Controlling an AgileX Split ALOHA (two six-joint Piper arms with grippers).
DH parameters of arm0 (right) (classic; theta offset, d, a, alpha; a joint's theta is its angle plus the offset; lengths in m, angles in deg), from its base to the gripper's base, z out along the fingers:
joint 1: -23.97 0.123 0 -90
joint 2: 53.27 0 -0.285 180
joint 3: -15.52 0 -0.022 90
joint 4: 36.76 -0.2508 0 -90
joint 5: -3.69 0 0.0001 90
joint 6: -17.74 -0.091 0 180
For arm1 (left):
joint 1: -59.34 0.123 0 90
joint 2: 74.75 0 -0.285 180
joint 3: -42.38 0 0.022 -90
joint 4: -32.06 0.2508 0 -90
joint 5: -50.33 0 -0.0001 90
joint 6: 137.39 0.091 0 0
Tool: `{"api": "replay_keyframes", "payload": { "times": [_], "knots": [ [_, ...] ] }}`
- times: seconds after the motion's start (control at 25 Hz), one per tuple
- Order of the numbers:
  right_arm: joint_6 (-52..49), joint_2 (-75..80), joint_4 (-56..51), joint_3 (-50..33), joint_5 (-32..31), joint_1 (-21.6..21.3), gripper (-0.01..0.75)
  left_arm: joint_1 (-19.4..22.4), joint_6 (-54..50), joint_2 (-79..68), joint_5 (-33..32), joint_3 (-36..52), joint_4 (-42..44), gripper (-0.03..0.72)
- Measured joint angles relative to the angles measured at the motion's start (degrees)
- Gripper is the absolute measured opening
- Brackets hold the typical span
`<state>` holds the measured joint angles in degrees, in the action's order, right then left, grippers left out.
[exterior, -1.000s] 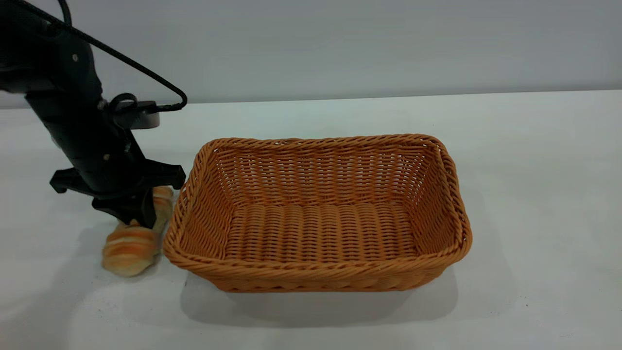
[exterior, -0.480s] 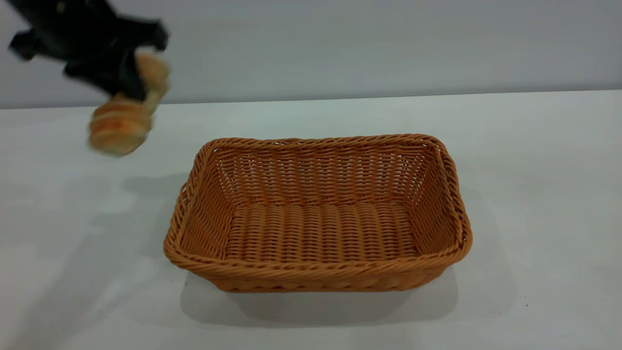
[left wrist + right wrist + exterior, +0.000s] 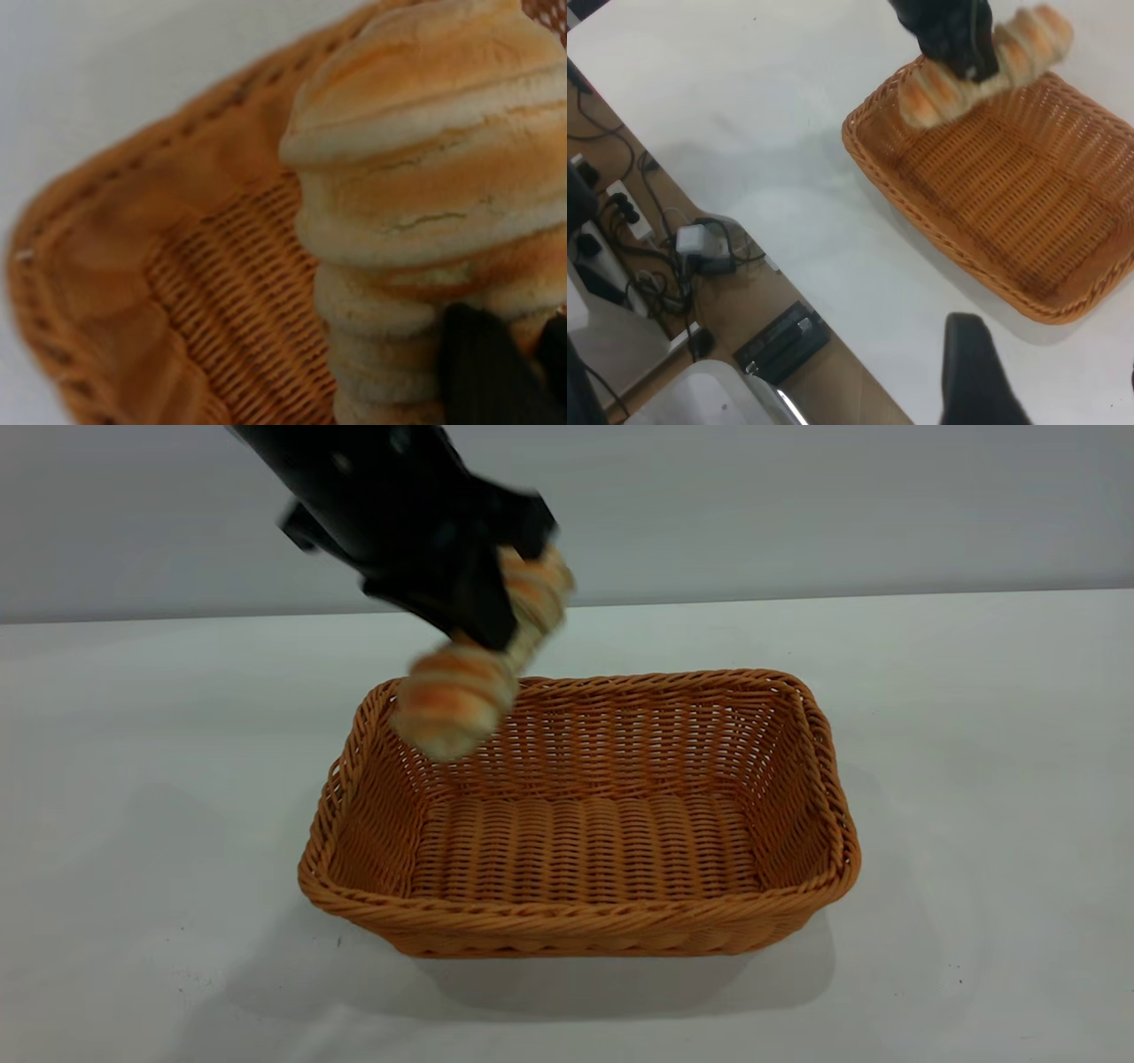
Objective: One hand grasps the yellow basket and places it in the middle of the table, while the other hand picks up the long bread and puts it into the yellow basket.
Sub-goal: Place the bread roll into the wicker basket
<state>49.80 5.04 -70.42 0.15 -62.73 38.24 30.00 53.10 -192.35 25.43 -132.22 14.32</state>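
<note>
My left gripper (image 3: 496, 615) is clamped around the middle of the long bread (image 3: 461, 691), holding it tilted in the air above the yellow basket (image 3: 580, 921), over its left rear corner. The basket sits on the table (image 3: 974, 779).

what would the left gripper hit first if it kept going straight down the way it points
Probably the woven floor of the yellow basket. The left gripper, shut on the long bread, points down over its left end; depth is unclear.
</note>
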Motion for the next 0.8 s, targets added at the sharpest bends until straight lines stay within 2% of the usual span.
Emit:
{"api": "replay_keyframes", "payload": {
  "times": [0.12, 0.2, 0.32, 0.44, 0.56, 0.68, 0.8],
  "knots": [
    [-0.02, 0.00, -0.10, 0.00, 0.00, 0.00, 0.464, -0.62, 0.45, -3.13, 1.21, 0.00, -0.24, 0.085],
    [-0.02, 0.00, -0.17, 0.00, 0.00, 0.00, 0.463, -0.68, 0.49, -4.87, 2.22, 0.00, -0.24, 0.128],
    [-0.06, 0.00, -0.66, 0.00, 0.00, 0.00, 0.463, -0.68, 0.91, -6.57, 5.01, 0.00, -0.24, 0.281],
    [-0.06, 0.00, -1.10, 0.00, -0.01, 0.00, 0.463, -0.68, 1.63, -6.81, 9.68, -0.06, -0.24, 0.476],
    [-0.06, 0.00, -1.25, 0.00, -0.38, 0.00, 0.463, -0.68, 1.81, -6.81, 12.07, -0.11, -0.24, 0.595],
    [-0.06, 0.00, -1.27, 0.00, -1.19, 0.00, 0.463, -0.68, 2.19, -5.93, 10.22, -0.11, 0.97, 0.620],
    [-0.74, 0.00, -1.27, 0.00, -2.84, 0.00, 0.463, -0.68, 4.92, -2.76, 4.44, -0.11, 6.20, 0.594]
  ]
}}
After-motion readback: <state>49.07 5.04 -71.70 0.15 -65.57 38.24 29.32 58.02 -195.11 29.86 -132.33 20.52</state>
